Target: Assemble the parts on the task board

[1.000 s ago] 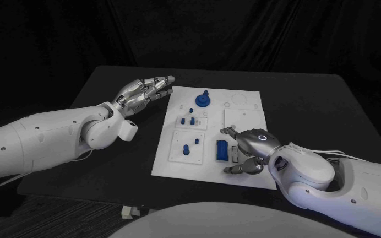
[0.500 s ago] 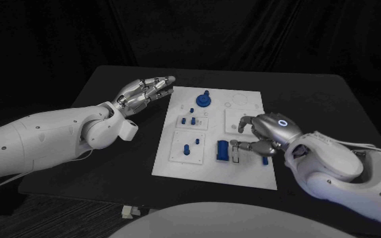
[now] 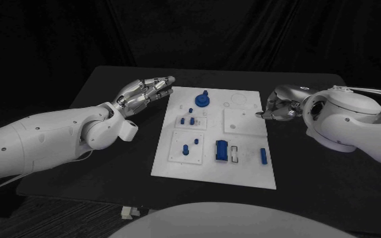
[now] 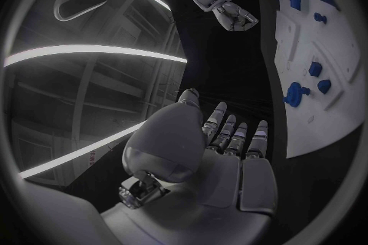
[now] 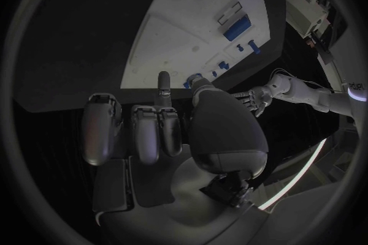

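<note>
Board [image 3: 246, 180] first: the white task board lies in the middle of the black table [image 3: 317, 155], most blue parts seated in it, so I judge the job well along. The left hand [image 3: 145, 93] hovers at nine o'clock off the board, fingers straight, close together, holding nothing. The right hand [image 3: 279, 107] sits at three o'clock, fingers curled, apparently empty. A blue peg [image 3: 264, 156] lies loose near five o'clock, probably still unplaced

Both hands off task board [image 3: 246, 173]; upright knobbed part [image 3: 203, 100] stands at far end.
</note>
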Available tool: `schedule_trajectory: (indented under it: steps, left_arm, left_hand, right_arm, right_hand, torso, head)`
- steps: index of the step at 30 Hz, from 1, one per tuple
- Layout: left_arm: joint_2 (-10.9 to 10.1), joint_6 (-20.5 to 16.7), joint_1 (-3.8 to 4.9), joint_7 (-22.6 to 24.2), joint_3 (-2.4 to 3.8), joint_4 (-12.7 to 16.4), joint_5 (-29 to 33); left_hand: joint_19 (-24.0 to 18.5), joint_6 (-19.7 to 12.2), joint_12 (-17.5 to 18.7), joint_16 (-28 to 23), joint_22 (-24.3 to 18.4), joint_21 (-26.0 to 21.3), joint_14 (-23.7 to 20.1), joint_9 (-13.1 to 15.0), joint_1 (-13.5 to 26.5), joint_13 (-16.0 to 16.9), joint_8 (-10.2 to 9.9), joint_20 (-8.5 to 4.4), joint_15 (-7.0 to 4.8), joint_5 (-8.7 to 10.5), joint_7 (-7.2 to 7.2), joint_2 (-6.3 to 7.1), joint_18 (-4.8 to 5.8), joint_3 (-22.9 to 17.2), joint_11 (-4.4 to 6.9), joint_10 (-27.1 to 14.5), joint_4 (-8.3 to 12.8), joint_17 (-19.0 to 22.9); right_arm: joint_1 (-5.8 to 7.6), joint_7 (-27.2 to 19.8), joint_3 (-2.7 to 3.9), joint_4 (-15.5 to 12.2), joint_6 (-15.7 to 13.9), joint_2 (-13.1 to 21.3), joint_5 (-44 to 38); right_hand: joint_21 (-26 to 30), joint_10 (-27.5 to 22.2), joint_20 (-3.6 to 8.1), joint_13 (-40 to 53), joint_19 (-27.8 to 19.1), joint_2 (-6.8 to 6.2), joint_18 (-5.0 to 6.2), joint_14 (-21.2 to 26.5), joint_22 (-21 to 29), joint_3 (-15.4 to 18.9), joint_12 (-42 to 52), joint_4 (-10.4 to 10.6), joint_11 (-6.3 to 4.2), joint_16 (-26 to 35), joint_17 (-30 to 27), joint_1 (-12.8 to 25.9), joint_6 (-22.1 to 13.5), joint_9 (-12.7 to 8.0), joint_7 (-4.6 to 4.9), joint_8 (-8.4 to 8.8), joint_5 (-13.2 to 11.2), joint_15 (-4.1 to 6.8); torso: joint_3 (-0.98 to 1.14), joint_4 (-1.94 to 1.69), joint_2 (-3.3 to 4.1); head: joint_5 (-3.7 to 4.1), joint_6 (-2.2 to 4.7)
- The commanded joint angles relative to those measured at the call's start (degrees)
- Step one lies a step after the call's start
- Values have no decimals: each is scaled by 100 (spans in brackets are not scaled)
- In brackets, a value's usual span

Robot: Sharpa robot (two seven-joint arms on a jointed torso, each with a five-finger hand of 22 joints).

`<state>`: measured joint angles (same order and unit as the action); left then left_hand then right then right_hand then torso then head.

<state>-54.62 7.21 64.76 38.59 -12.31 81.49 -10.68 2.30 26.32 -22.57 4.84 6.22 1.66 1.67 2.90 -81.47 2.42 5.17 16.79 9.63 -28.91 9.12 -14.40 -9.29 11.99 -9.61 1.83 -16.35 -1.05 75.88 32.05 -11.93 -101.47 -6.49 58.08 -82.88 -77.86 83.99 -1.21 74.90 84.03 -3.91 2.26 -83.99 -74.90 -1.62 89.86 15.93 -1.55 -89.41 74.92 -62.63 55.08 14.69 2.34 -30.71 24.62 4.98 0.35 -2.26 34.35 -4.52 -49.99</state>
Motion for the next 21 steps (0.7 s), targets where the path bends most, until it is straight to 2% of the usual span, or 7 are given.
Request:
schedule_trajectory:
  steps: [1,4,6,8,10,17,21]
  left_arm:
    - [18,-2,-7,87,5,4,10]
    - [33,7,-7,85,5,-4,10]
    - [46,17,-7,84,5,-11,10]
    - [56,25,-7,84,5,-17,10]
    - [61,30,-7,83,5,-20,10]
    - [61,39,-7,78,5,-21,10]
    - [63,47,-7,79,5,-21,10]
  left_hand:
    - [34,44,-31,21,1,25,-5,10,-51,8,28,1,31,-41,149,4,-32,-44,-25,44,-4,-6]
    - [34,44,-31,21,1,25,-5,10,-51,8,28,1,31,-41,149,4,-32,-44,-25,44,-4,-6]
    - [34,47,-37,19,1,26,-6,10,-53,8,31,1,33,-43,156,2,-31,-46,-30,49,-4,-5]
    - [34,47,-37,19,1,26,-6,10,-53,8,31,1,33,-43,156,2,-31,-46,-30,49,-4,-5]
    - [34,47,-37,19,1,26,-6,10,-53,8,31,1,33,-43,156,2,-31,-46,-30,49,-4,-5]
    - [36,51,-61,25,4,27,-4,10,-60,11,35,1,38,-49,167,-1,-29,-51,-44,61,-4,-6]
    - [35,54,-69,25,2,26,-5,11,-63,11,38,1,41,-52,172,-3,-28,-54,-53,68,-4,-6]
  right_arm:
    - [15,435,0,131,1103,-79,689]
    - [-16,469,0,207,1304,-128,707]
    - [-49,484,0,248,1384,-153,702]
    - [-89,496,-1,287,1443,-180,700]
    - [-132,506,-1,315,1477,-203,700]
    - [-226,519,-1,339,1539,-244,745]
    - [-288,523,-1,348,1615,-254,759]
  right_hand:
    - [-77,601,69,1510,361,23,12,-580,-1193,-24,14,-86,-77,-8,1405,-154,305,-24,-59,193,-320,72]
    - [-71,601,91,1510,371,89,12,-587,-1191,35,14,-28,-109,-25,1436,-49,565,-52,-89,409,-549,93]
    - [-61,601,101,1510,372,193,13,-584,-1189,75,14,39,-131,-18,1421,111,791,-46,-126,475,-607,120]
    - [-31,601,125,1510,369,240,20,-573,-1180,88,14,14,-168,7,1368,140,992,-47,-171,536,-636,151]
    - [-1,601,150,1510,365,295,25,-566,-1172,95,14,-5,-192,25,1328,158,1103,-93,-187,696,-669,169]
    - [87,601,164,1510,351,306,41,-560,-1148,117,14,-43,-207,39,1296,156,1255,-120,-208,825,-700,187]
    - [146,601,166,1510,340,308,52,-541,-1131,126,14,-48,-207,83,1200,164,1264,-133,-205,875,-709,189]
  torso:
    - [1,1,9]
    - [1,2,4]
    - [-1,-3,5]
    - [1,1,2]
    - [1,2,2]
    - [2,1,2]
    - [0,2,1]
  head:
    - [8,-1]
    - [21,-1]
    - [32,-1]
    - [36,-1]
    - [39,-1]
    - [61,-1]
    - [32,-1]
